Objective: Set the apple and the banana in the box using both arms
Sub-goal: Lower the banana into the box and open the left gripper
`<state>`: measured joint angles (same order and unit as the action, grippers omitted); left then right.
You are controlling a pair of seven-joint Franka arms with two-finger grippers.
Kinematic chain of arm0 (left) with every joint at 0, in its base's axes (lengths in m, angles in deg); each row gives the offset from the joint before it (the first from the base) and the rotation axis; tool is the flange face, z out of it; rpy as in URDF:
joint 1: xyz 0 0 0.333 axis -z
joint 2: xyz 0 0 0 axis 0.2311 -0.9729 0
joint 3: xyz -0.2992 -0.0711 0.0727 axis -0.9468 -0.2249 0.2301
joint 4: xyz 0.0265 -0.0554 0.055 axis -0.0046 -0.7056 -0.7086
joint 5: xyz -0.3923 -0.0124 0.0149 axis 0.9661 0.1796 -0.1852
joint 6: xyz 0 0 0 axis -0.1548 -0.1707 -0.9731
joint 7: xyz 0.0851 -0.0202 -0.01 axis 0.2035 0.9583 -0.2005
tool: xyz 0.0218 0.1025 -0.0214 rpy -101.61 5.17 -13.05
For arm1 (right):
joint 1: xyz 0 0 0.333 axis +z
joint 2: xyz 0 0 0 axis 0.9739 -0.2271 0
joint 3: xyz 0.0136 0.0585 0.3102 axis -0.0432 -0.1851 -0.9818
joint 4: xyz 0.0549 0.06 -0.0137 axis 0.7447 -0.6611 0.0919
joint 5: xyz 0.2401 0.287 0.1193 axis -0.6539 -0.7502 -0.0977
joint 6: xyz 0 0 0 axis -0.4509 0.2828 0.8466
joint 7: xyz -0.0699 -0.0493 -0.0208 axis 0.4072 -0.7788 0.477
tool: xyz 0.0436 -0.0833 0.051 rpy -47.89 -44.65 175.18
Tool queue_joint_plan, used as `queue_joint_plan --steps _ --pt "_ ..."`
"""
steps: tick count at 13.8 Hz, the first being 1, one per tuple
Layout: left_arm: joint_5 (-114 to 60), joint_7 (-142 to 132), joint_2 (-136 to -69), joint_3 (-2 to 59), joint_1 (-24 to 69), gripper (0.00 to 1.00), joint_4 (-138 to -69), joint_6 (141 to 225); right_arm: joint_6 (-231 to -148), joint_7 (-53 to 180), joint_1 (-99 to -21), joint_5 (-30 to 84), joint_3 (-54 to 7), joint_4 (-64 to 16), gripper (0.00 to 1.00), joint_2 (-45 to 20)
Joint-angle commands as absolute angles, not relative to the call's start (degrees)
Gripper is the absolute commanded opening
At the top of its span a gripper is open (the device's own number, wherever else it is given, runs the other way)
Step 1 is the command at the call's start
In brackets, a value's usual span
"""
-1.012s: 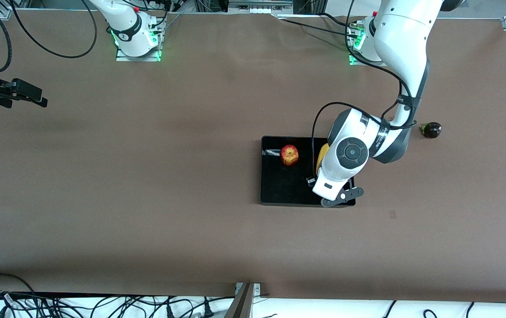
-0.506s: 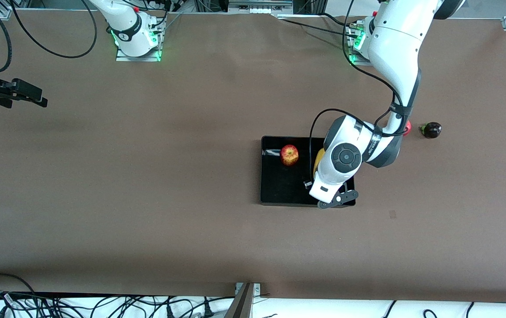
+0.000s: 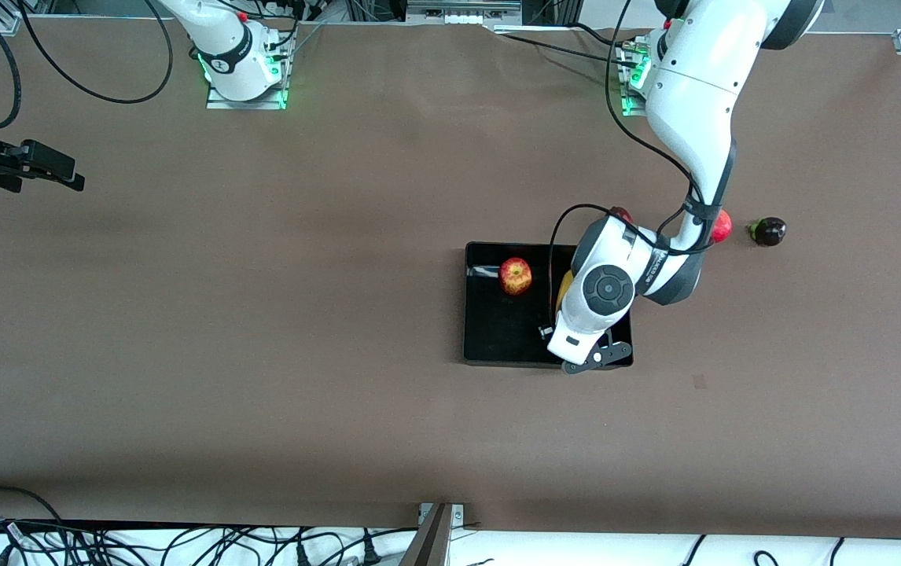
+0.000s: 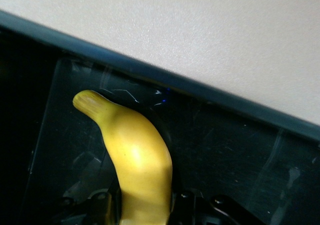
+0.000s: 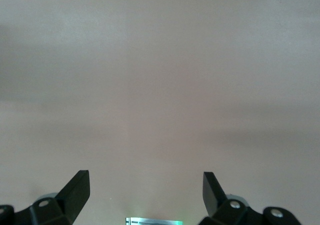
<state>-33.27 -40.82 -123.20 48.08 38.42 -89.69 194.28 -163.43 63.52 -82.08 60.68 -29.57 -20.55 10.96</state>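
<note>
Change since earlier: left arm's elbow had swung toward the box's middle and uncovered a red fruit (image 3: 721, 226) on the table; the left gripper (image 4: 142, 212) had shifted slightly over the box's end nearest the left arm. Apple, box and right arm were unchanged.
Left gripper: fingers closed on the banana (image 4: 134, 155), low inside the box (image 3: 498, 346); in the front view the wrist hid the fingers.
Right gripper: (image 5: 145, 192) waiting, fingers spread wide and empty, over bare table (image 3: 262, 354) at the right arm's end.
Apple: (image 3: 515, 276) resting in the box, toward its edge farther from the front camera.
Banana position: only a yellow sliver (image 3: 564, 287) showed beside the wrist in the front view; the left wrist view placed its free end close to the box wall. Whether it touched the floor could not be told.
Banana axis: long axis ran roughly nearer-to-farther from the front camera, along the box's short end; the stem end pointed away from the fingers toward the wall, with a mild curve.
Step in hand: judged as setting the banana down and releasing.
How to do it well: lower until the fruit lies on the floor, keep the tip inside the wall, open fully, then rise straight up so the fingers do not drag it.
Other items: a dark fruit (image 3: 767, 231) lay on the table just past the red fruit, outside the box.
</note>
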Motion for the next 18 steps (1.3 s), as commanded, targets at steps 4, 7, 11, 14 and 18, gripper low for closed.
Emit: queue_joint_plan --steps 4,7,11,14,18 --pt "-34.08 -41.42 -124.07 48.49 38.94 0.00 -89.60 197.01 -162.85 63.31 -82.67 59.54 -29.79 -20.52 1.00 11.22" --pt "-34.08 -41.15 -123.98 48.49 38.94 1.00 -89.60 196.57 -163.11 63.31 -82.67 59.54 -29.88 -20.44 1.00 11.22" --pt "-34.08 -41.33 -123.02 48.57 38.85 1.00 -88.82 192.81 -163.02 63.49 -82.59 59.54 -30.06 -20.52 1.00 11.22" --pt "-34.17 -41.33 -120.39 48.49 38.85 1.00 -87.32 185.61 -163.20 63.66 -82.50 59.45 -30.06 -20.52 1.00 11.22" --pt "-33.38 -40.98 -113.01 48.49 38.76 1.00 -85.91 175.23 -163.20 63.66 -82.50 59.54 -30.06 -20.52 1.00 11.22"
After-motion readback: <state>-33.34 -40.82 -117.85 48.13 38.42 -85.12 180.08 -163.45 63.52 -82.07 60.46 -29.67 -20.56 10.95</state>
